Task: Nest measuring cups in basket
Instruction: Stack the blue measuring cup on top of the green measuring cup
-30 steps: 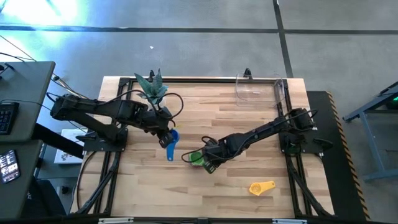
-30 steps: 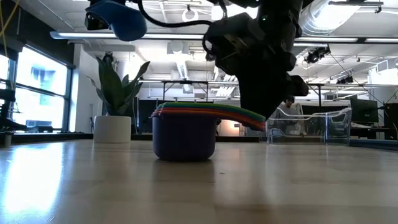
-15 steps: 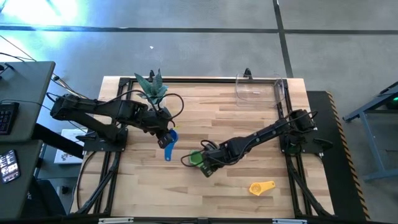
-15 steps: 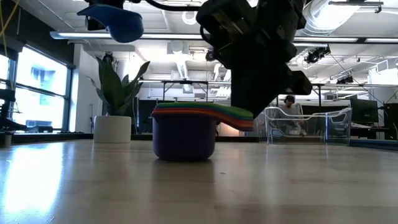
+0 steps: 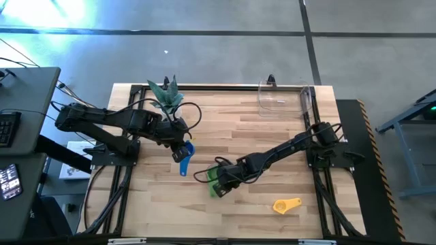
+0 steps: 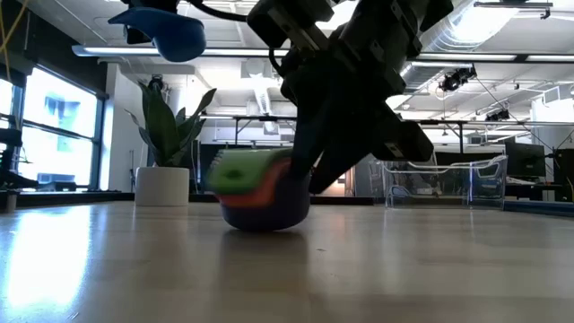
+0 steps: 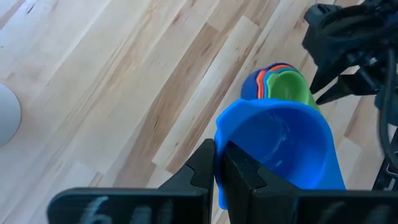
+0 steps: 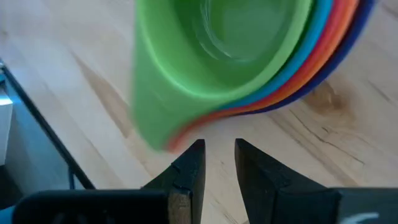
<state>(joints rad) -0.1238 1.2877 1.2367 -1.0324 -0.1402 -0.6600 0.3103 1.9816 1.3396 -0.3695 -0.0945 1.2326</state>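
A nested stack of cups [image 5: 218, 182], purple outermost and green innermost, sits tipped on the mid table [image 6: 260, 193]. My right gripper [image 8: 214, 155] is low beside the stack's handles. Its fingers stand a narrow gap apart with nothing between them. My left gripper [image 7: 219, 165] hovers left of the stack, shut on a blue cup [image 5: 185, 158] held high [image 6: 170, 34]. A yellow cup [image 5: 287, 204] lies on the table toward the near right. The clear basket [image 5: 281, 95] stands at the far right [image 6: 444, 179]. My left gripper pinches the blue cup at the side of its bowl rim [image 7: 219, 186], one finger on the outer side and one over the inner side. The cup is lifted clear of the table, its bowl opening upward. My right gripper has one fingertip [image 8: 186, 163] just below the free ends of the stacked handles [image 8: 158, 127]; I cannot tell whether it touches them.
A white pot with a green plant [image 5: 167, 95] stands at the far left of the table [image 6: 161, 184]. Black frame rails run along the table's far edge and sides. Bare wood lies between the stack and the basket.
My right gripper has moved a little toward the table's left and near edge. The stack, which stood flat with its handles reaching into the gripper, has tipped over and turned. Its handles have swung out from between the fingers toward the near edge.
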